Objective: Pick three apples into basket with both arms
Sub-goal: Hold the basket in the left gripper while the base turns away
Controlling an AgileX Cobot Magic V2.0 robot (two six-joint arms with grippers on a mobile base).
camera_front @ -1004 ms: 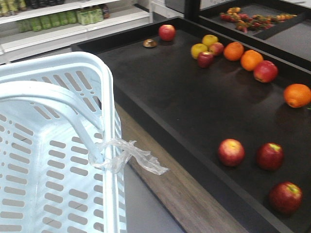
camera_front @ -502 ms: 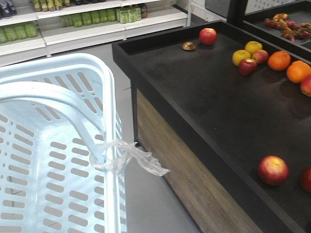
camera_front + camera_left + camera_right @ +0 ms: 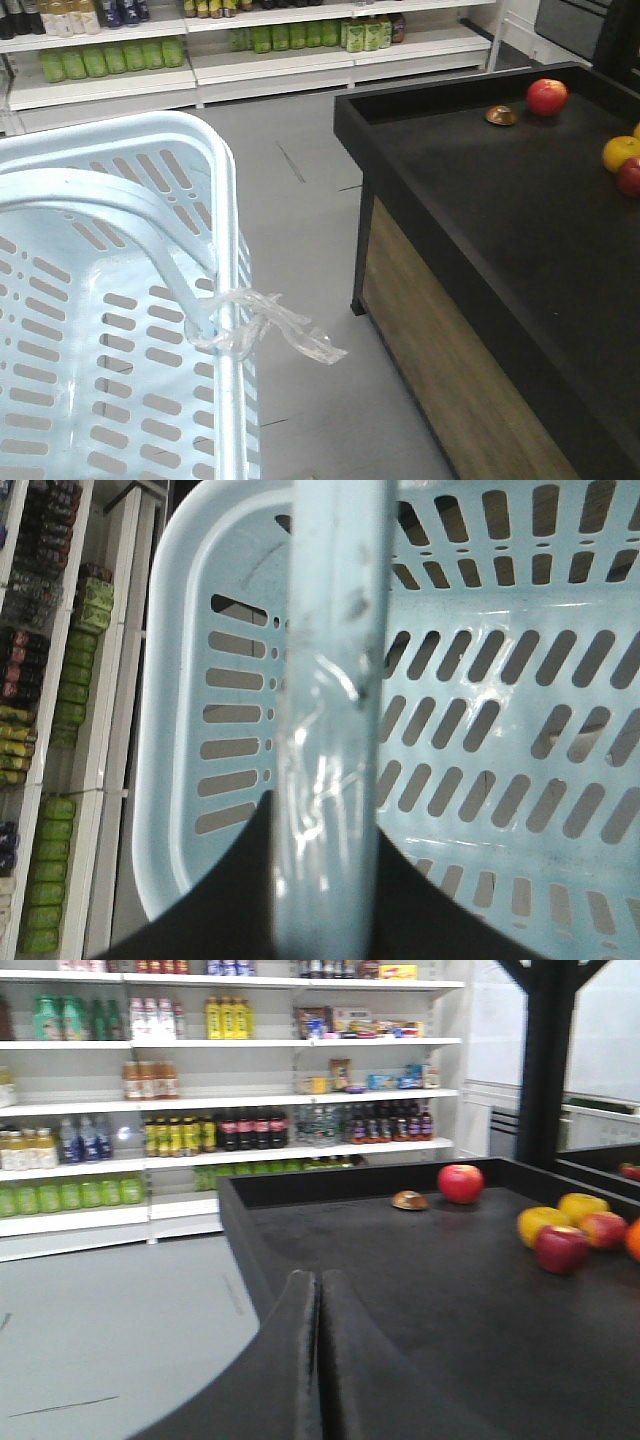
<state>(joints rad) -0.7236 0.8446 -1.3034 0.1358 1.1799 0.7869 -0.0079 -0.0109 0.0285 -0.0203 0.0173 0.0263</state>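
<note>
Front view, basket [image 3: 205, 140]: pale blue, slotted, fills left side; nothing visible inside; handle [image 3: 100, 195] arched over it, clear film [image 3: 270, 328] knotted on.
Front view, apples: one dark maroon apple [image 3: 630, 177] cut by right edge, on black display table [image 3: 480, 220], just beside a yellow apple [image 3: 620, 152]; brighter red apple [image 3: 547, 96] in far corner near small brown object [image 3: 501, 116]; all well apart from basket.
Front view, grippers: none in view.
Left wrist, left gripper [image 3: 325, 820]: dark fingers either side of handle, clamped on it by the look; basket hanging below.
Left wrist, basket handling: light, stiff plastic, likely to swing; best held mid-handle.
Right wrist, right gripper [image 3: 320, 1280]: fingers pressed together, holding nothing, aimed over table.
Right wrist, apples: maroon one in cluster at right, against yellow ones; reddish apple [image 3: 605, 1228] behind it; third, brighter red, apart to the left near small brown object.
Apple handling: firm, smooth waxy skin, fairly heavy, round so prone to roll; bruises if dropped; grasp across widest girth from above, fingers opened wide first.
</note>
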